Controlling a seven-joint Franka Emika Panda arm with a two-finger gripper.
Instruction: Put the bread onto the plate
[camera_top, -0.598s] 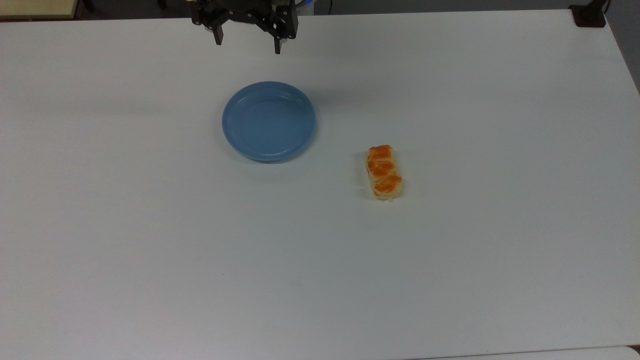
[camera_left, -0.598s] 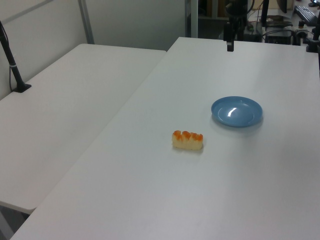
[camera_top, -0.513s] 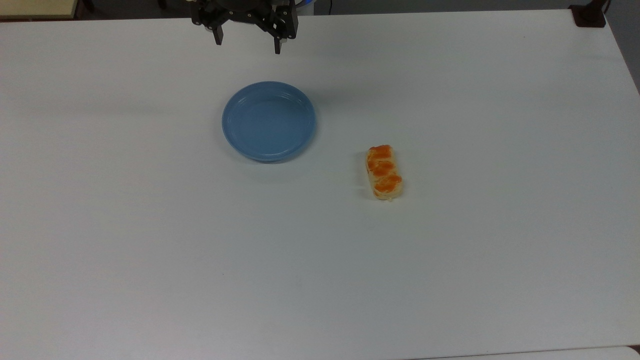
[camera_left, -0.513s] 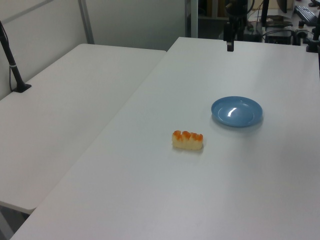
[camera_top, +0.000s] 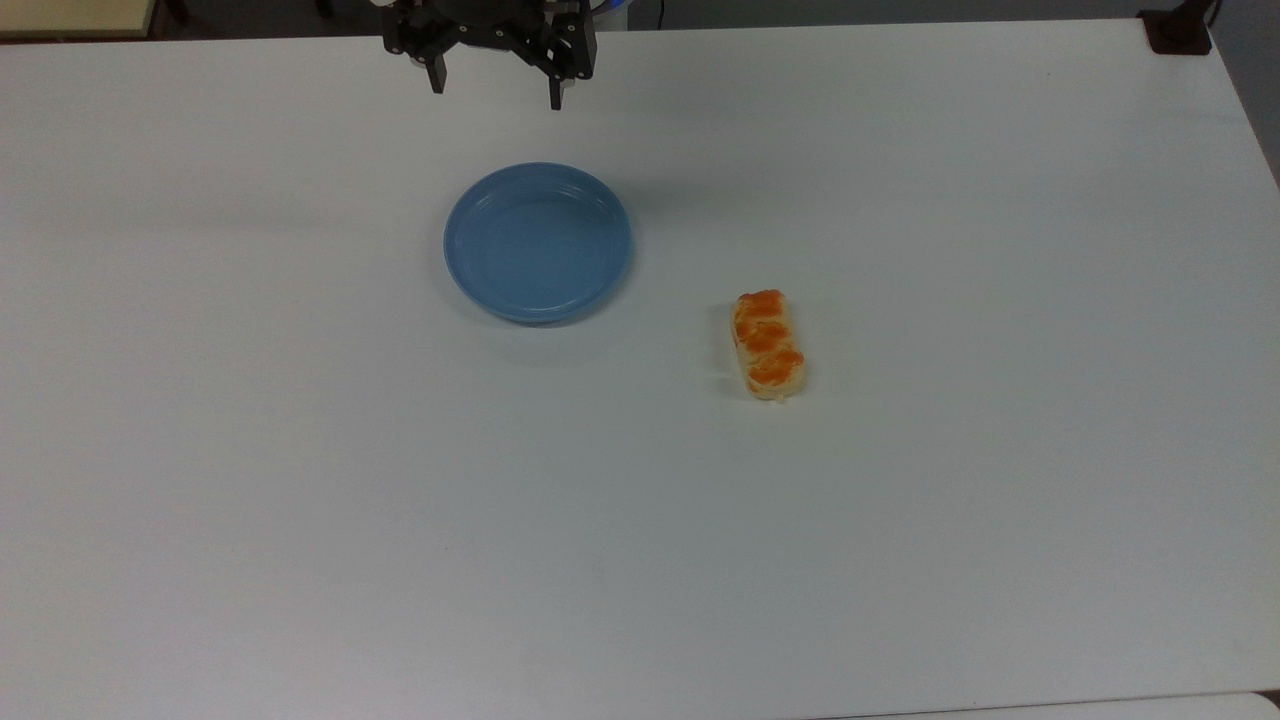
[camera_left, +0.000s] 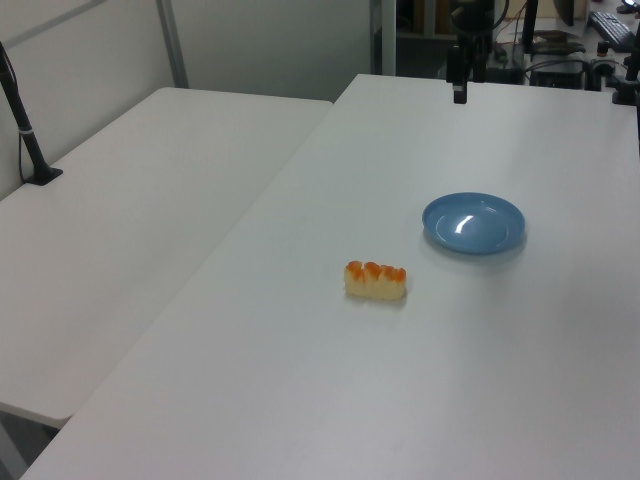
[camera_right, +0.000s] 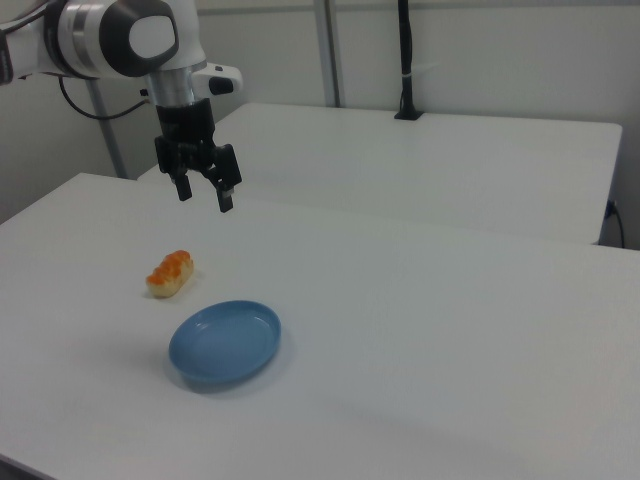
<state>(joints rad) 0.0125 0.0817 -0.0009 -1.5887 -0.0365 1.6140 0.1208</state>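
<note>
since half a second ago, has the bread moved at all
No. The bread lies in the same spot to the lower right of the plate in the top view.

Even, bright overhead light on the white matte table (camera_top: 900, 550); soft faint shadows, a pale glare spot on the round blue plate (camera_left: 473, 222).

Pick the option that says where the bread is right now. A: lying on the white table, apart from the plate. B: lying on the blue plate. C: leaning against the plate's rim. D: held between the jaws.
A: the bread lies flat on the white table, with bare tabletop between it and the empty blue plate, while the gripper hangs open near the table's far edge, holding nothing.
</note>
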